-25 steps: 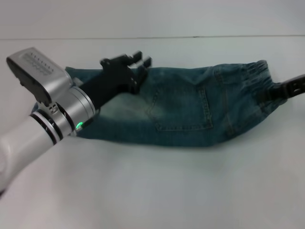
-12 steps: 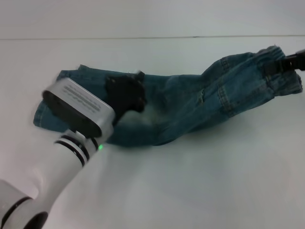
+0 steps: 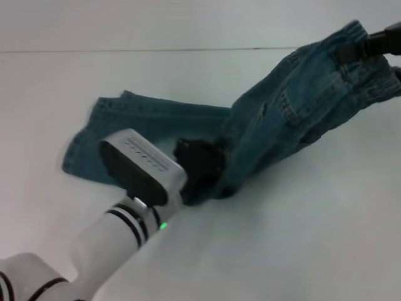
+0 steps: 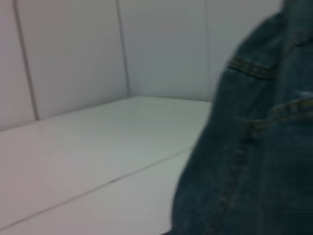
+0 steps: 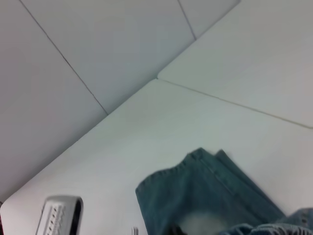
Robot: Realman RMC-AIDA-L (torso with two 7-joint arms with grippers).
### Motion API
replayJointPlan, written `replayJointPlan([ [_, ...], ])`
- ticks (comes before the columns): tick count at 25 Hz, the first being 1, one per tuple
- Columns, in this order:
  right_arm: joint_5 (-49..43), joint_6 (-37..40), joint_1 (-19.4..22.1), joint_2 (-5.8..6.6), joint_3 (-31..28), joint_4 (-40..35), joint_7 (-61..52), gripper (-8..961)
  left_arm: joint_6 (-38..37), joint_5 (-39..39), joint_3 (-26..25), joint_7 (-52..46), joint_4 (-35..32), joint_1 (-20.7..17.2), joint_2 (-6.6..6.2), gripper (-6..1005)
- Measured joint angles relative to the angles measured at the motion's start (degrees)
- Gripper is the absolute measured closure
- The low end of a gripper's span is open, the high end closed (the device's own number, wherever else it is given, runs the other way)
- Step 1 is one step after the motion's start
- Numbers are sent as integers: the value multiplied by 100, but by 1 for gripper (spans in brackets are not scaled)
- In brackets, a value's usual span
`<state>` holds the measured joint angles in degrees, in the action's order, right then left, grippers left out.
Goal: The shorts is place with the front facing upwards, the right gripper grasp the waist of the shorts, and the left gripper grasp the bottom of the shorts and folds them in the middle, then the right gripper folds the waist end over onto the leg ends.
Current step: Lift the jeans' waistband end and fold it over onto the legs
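The shorts point(image 3: 276, 119) lie across the white table point(image 3: 301, 238), already folded in half lengthwise, with the leg ends point(image 3: 94, 135) flat on the left and the rest rising to the far right. The waist point(image 3: 369, 69) hangs in the air at the far right corner of the head view, its puckered band bunched below the right gripper point(image 3: 376, 42), which is clamped on the waist from the right edge of the picture; only the tip of that claw shows. From there the denim slopes down and left to a low crease near the middle of the table. The left gripper point(image 3: 203, 164) sits right at that crease, its black claw pressed down among the folds on the near side of the cloth, with its silver wrist and white arm running down to the near left. Whether its fingers are parted or closed on the fabric cannot be told, since the dark claw merges with the shadowed denim. In the left wrist view the tan-stitched denim point(image 4: 254, 161) fills one side, very close to the camera. The right wrist view looks down on the leg ends point(image 5: 205, 191) spread on the table, well below that gripper
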<state>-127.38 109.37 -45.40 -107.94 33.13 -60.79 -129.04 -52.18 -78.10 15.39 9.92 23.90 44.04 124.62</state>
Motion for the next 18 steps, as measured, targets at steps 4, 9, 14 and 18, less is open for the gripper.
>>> replayJointPlan([
  [4,2,17,-142,-22,10,-83,-19,863,184,-753,-430,-9,243,-33,0,997],
  [9,-22,15,-319,-73,55,-115,-29,865,379,-1546,-871,-22,593,-52,0,994],
  [14,-31,-21,-438,-104,131,-116,-31,867,628,-2377,-1275,-64,948,-20,0,991],
  [18,-36,-56,-470,-127,231,-86,-33,868,779,-2786,-1480,-66,1080,-53,1,988],
])
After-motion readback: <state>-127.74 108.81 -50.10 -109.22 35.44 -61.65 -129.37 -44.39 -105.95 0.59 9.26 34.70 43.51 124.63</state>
